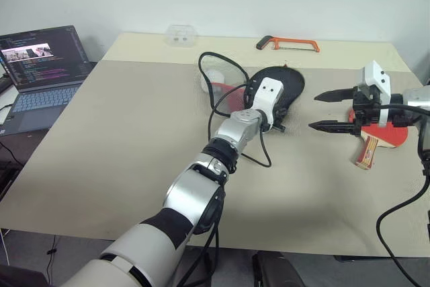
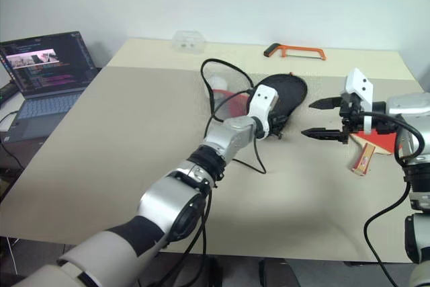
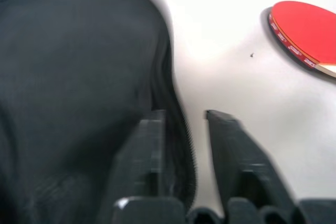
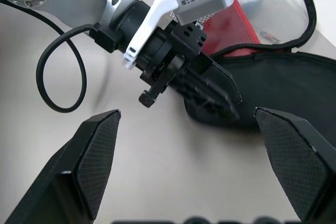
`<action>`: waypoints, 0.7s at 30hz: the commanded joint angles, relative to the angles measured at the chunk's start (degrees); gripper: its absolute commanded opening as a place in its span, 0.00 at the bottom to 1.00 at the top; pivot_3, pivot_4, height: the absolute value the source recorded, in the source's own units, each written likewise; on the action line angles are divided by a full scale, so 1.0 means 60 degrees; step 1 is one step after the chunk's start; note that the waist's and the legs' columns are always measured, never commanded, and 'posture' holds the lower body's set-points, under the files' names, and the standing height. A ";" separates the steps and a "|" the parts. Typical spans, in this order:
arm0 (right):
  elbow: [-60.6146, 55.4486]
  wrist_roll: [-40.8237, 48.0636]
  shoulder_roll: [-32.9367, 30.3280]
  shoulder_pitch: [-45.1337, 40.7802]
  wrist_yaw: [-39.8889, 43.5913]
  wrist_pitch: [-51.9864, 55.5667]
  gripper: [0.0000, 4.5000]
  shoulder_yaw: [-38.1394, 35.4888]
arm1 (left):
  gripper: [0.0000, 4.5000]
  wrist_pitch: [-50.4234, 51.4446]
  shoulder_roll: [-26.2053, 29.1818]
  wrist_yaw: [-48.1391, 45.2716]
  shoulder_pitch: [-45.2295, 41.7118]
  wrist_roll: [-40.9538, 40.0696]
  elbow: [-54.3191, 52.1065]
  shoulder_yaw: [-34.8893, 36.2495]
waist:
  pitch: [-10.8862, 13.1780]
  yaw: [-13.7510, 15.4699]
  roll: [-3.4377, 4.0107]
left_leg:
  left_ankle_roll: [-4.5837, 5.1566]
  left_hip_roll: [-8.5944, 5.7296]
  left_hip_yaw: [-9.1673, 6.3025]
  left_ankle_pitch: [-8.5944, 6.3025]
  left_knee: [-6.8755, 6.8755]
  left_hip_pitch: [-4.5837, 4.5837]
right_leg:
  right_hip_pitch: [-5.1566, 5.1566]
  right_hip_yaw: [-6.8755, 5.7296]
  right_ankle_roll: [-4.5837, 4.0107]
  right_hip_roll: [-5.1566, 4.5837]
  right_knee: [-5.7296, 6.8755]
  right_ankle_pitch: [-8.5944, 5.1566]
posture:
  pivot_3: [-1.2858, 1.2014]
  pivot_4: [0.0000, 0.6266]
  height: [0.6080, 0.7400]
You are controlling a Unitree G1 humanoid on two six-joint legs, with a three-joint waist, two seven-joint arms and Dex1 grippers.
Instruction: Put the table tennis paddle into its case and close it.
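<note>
Table tennis paddle (image 1: 388,134) flat on the beige counter (image 1: 121,139) at the robot's right, red face up, light wooden handle toward the near edge, partly hidden behind the right gripper (image 1: 322,111). Well apart from the case (image 1: 285,89), bare counter between them. Case lying near the counter's middle, black side up, a strip of red showing at its left edge beside a pale mesh flap (image 1: 216,78). Left gripper (image 3: 184,115) at the case's near rim, jaws parted by a narrow gap, one black finger over the black fabric, the other over bare counter; zip edge running up between them, not pinched. Right gripper hovering above the counter between case and paddle, jaws spread wide, holding nothing, fingertips pointing toward the case. Black cable (image 1: 222,109) looping from the left arm across the case's left side. Farther off: orange-framed hacksaw (image 1: 287,44) by the far edge, small clear container (image 1: 180,34) to its left, open laptop (image 1: 44,72) off the counter's left side.
</note>
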 commanded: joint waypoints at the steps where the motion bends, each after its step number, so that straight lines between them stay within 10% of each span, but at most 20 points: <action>1: -0.0123 0.0003 -0.0006 -0.0390 0.0036 -0.0093 1.00 -0.0062 | 0.64 -0.0152 -0.2246 -0.0350 -0.0107 -0.0026 -0.0746 -0.0240 | 0.0000 0.0001 0.0000 | 0.0000 0.0000 0.0000 0.0000 0.0000 0.0000 | 0.0000 0.0000 0.0000 0.0000 0.0000 0.0000 | 0.52 0.24 1.00; 4: -0.0039 -0.0048 0.0029 -0.0485 0.0075 -0.0117 1.00 -0.0033 | 0.88 0.0334 -0.1783 -0.1249 0.0121 -0.0149 -0.1792 -0.0653 | 0.0000 0.0003 0.0000 | -0.0001 0.0000 -0.0001 0.0001 -0.0002 -0.0001 | -0.0002 -0.0001 0.0000 0.0000 0.0000 0.0000 | 0.52 0.24 1.00; 14: 0.0231 -0.0103 0.0041 -0.0539 0.0104 -0.0285 1.00 -0.0058 | 0.88 0.5564 0.2074 -0.1247 0.2407 -0.1487 -0.9673 0.0606 | -0.0001 -0.0216 0.0003 | -0.0008 0.0011 -0.0002 0.0006 -0.0055 0.0026 | -0.0014 0.0038 -0.0001 0.0004 0.0004 0.0000 | 0.52 0.24 1.00; 21: 0.0627 -0.0009 -0.0001 -0.0724 0.0096 -0.0302 1.00 -0.0232 | 0.88 0.7005 0.3993 -0.0710 0.3811 -0.1171 -1.1231 0.1069 | -0.0001 -0.0120 0.0003 | -0.0013 0.0010 -0.0026 0.0011 -0.0044 0.0027 | 0.0005 0.0020 0.0001 -0.0022 -0.0006 -0.0001 | 0.52 0.24 1.00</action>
